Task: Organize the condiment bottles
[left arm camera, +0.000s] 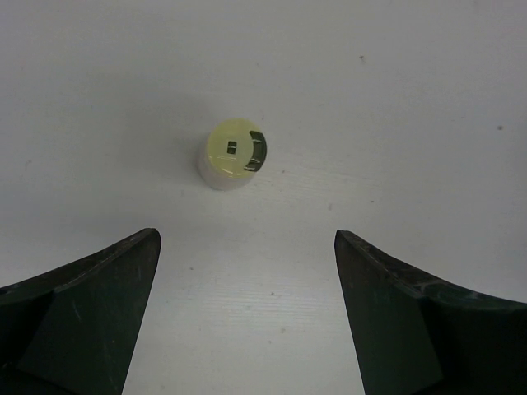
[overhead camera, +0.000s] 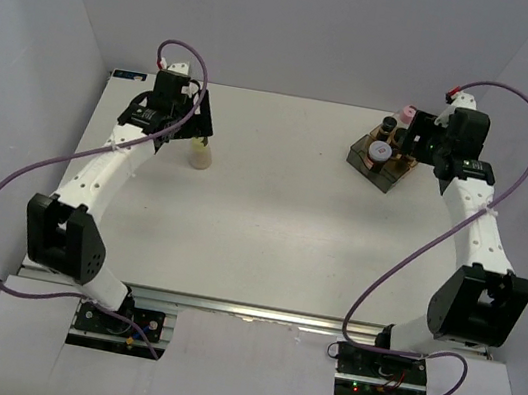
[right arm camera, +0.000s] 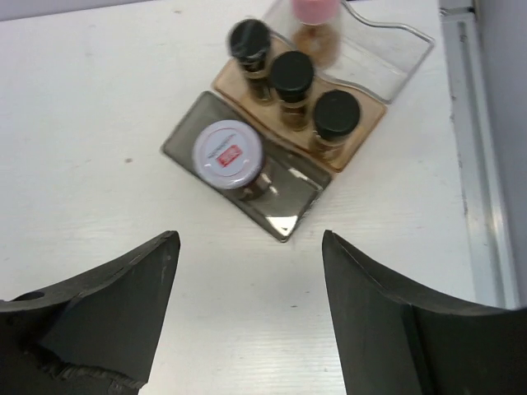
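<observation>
A cream bottle (overhead camera: 199, 153) (left arm camera: 236, 148) with a pale yellow cap stands upright on the table's left side. My left gripper (overhead camera: 189, 122) (left arm camera: 247, 234) hovers just short of it, open and empty. At the back right sits a stepped tray (overhead camera: 360, 156) (right arm camera: 290, 207). Its lowest dark step holds a white-capped jar (overhead camera: 380, 154) (right arm camera: 228, 152). Three black-capped bottles (right arm camera: 291, 74) line the amber middle step. A pink-capped bottle (overhead camera: 401, 113) (right arm camera: 314, 10) stands on the clear top step. My right gripper (overhead camera: 418, 147) (right arm camera: 251, 240) is above the table just in front of the tray, open, holding nothing.
The table's right edge and metal rail (right arm camera: 469, 148) run close beside the tray. White enclosure walls stand behind and to both sides. Both arms reach toward the back of the table, and purple cables (overhead camera: 522, 109) loop from the wrists.
</observation>
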Action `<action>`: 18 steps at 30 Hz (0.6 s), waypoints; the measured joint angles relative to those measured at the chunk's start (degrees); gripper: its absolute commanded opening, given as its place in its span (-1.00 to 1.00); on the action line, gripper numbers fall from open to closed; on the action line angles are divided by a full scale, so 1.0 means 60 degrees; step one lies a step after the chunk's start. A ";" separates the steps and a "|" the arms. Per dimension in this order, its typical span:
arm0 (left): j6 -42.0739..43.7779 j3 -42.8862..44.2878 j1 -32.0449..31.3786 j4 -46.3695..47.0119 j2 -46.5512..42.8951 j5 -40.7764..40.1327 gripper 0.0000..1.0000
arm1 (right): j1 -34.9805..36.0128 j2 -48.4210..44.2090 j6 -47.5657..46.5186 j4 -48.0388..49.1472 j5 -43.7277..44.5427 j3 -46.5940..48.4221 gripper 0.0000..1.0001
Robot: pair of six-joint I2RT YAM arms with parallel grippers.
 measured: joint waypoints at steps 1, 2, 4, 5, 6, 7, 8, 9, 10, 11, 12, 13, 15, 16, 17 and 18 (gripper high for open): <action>0.0040 0.0080 0.0067 0.0002 0.0342 -0.0009 0.93 | 0.0132 -0.0305 0.0019 0.0093 -0.0160 -0.0247 0.54; 0.0075 0.0170 0.0102 -0.0014 0.0700 -0.0007 0.91 | 0.0308 -0.0502 0.0037 0.0183 -0.0316 -0.0454 0.54; 0.0153 0.0420 0.0135 -0.0092 0.1449 0.0012 0.89 | 0.0692 -0.0802 0.0046 0.0311 -0.0580 -0.0848 0.54; 0.0182 0.0531 0.0133 -0.0083 0.1760 0.0024 0.88 | 0.0849 -0.0856 0.0044 0.0327 -0.0694 -0.0966 0.54; 0.0212 0.0642 0.0132 -0.0075 0.2072 0.0036 0.87 | 0.1006 -0.0909 0.0043 0.0344 -0.0808 -0.1085 0.54; 0.0252 0.0762 0.0129 -0.0126 0.2352 0.0043 0.87 | 0.1138 -0.0930 0.0040 0.0379 -0.0824 -0.1163 0.54; 0.0287 0.0877 0.0128 -0.0157 0.2587 0.0045 0.86 | 0.1238 -0.0943 0.0023 0.0396 -0.0788 -0.1222 0.54; 0.0320 0.0985 0.0127 -0.0157 0.2776 0.0044 0.85 | 0.1310 -0.0962 0.0006 0.0412 -0.0738 -0.1273 0.54; 0.0356 0.1091 0.0125 -0.0151 0.2951 0.0042 0.84 | 0.1374 -0.0984 -0.0006 0.0437 -0.0692 -0.1321 0.54; 0.0381 0.1182 0.0124 -0.0172 0.3103 0.0036 0.82 | 0.1431 -0.1015 -0.0020 0.0450 -0.0668 -0.1360 0.54; 0.0409 0.1300 0.0122 -0.0193 0.3249 0.0025 0.82 | 0.1466 -0.1050 -0.0029 0.0451 -0.0660 -0.1375 0.54; 0.0436 0.1416 0.0120 -0.0205 0.3391 0.0012 0.81 | 0.1492 -0.1088 -0.0034 0.0455 -0.0654 -0.1384 0.54; 0.0460 0.1553 0.0120 -0.0185 0.3626 -0.0028 0.79 | 0.1508 -0.1201 -0.0038 0.0509 -0.0625 -0.1400 0.54; 0.0463 0.1565 0.0121 -0.0180 0.3717 -0.0048 0.79 | 0.1508 -0.1279 -0.0039 0.0547 -0.0604 -0.1423 0.54; 0.0465 0.1565 0.0124 -0.0185 0.3800 -0.0067 0.78 | 0.1508 -0.1367 -0.0044 0.0598 -0.0573 -0.1464 0.55; 0.0466 0.1565 0.0124 -0.0180 0.3882 -0.0093 0.77 | 0.1508 -0.1450 -0.0053 0.0638 -0.0555 -0.1503 0.55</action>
